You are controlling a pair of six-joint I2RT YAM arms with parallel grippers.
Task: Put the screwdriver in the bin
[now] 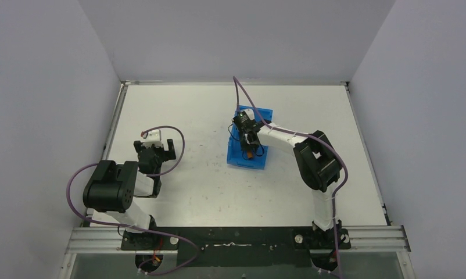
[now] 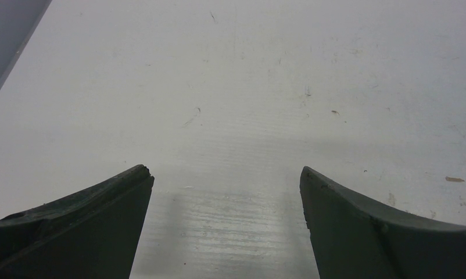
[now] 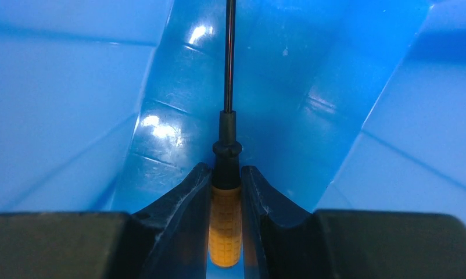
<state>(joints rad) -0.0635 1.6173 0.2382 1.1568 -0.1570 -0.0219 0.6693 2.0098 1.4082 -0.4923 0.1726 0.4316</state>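
One white bench (image 1: 207, 192) carries everything, walled in by grey panels on three sides. Two arms are bolted at its near edge: the left arm (image 1: 111, 189) is folded back near the near-left corner, and the right arm (image 1: 315, 160) reaches in from the right side. There is one blue bin (image 1: 264, 114), about midway between the left and right edges and nearer the far edge. The right wrist and its purple cable cover much of the bin from above. The left pincer (image 2: 225, 171) hangs over bare bench with its jaws wide apart and nothing between them. The right pincer (image 3: 225, 174) is down inside the bin, clamped on the orange handle of the single screwdriver (image 3: 227, 131). The thin black shaft points ahead over the blue floor. Its tip is cut off by the top of the wrist view, so whether it touches the bin cannot be told.
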